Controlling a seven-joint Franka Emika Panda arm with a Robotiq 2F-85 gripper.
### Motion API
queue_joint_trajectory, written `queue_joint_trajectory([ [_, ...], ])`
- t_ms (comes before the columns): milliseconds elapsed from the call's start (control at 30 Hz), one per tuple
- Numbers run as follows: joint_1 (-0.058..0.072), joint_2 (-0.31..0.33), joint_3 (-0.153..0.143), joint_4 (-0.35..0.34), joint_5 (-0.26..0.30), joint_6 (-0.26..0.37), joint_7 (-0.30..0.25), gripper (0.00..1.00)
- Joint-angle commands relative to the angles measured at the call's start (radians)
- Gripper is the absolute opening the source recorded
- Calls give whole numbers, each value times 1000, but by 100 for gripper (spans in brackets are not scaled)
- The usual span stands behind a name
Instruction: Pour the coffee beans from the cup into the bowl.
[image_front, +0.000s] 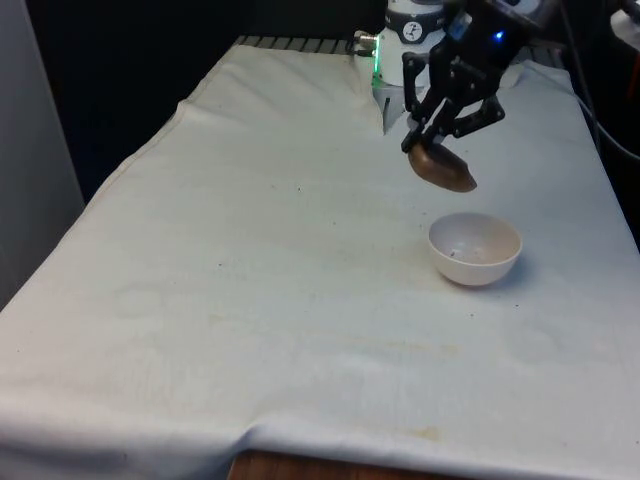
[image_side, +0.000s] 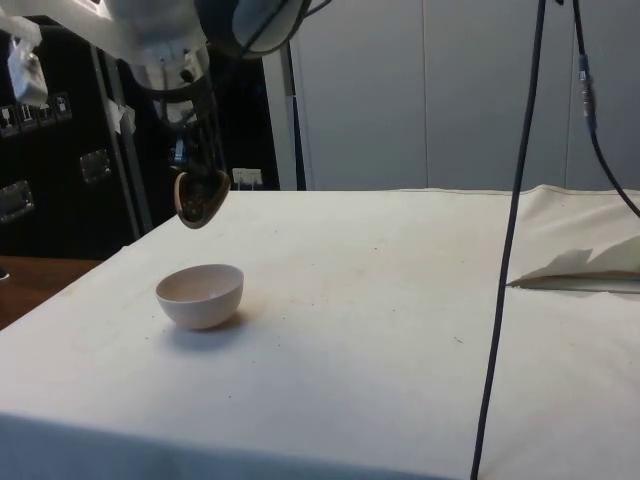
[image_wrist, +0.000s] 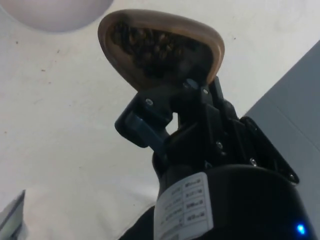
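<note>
Gripper (image_front: 437, 140): hanging above the cloth (image_front: 250, 280), jaws clamping the cup's rim.
Cup (image_front: 443, 168): brown, tipping in the air, just above and beside the bowl.
Coffee beans (image_wrist: 150, 42): sitting dark inside the cup in the wrist view.
Bowl (image_front: 475, 248): white, resting on the cloth; contents hard to make out.

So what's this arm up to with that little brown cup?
The arm's end effector holds a brown cup of coffee beans, tilted in the air above the table. A white bowl sits on the cloth just below and beside it. The beans are in the cup; the bowl looks nearly empty, so pouring seems barely begun.
</note>
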Motion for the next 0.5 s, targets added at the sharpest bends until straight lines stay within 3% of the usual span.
queue_joint_trajectory([
  [0, 7, 4, 1, 8, -18, -17, 15, 0],
  [67, 8, 7, 13, 12, -43, -34, 34, 0],
  [100, 0, 0, 13, 3, -26, -17, 21, 0],
  [133, 8, 7, 13, 12, -43, -34, 34, 0],
  [367, 8, 18, 52, 28, -116, -91, 88, 0],
  [400, 0, 14, 57, 22, -110, -82, 82, 0],
  [433, 8, 20, 56, 29, -125, -97, 94, 0],
  [467, 8, 22, 59, 30, -134, -102, 101, 0],
])
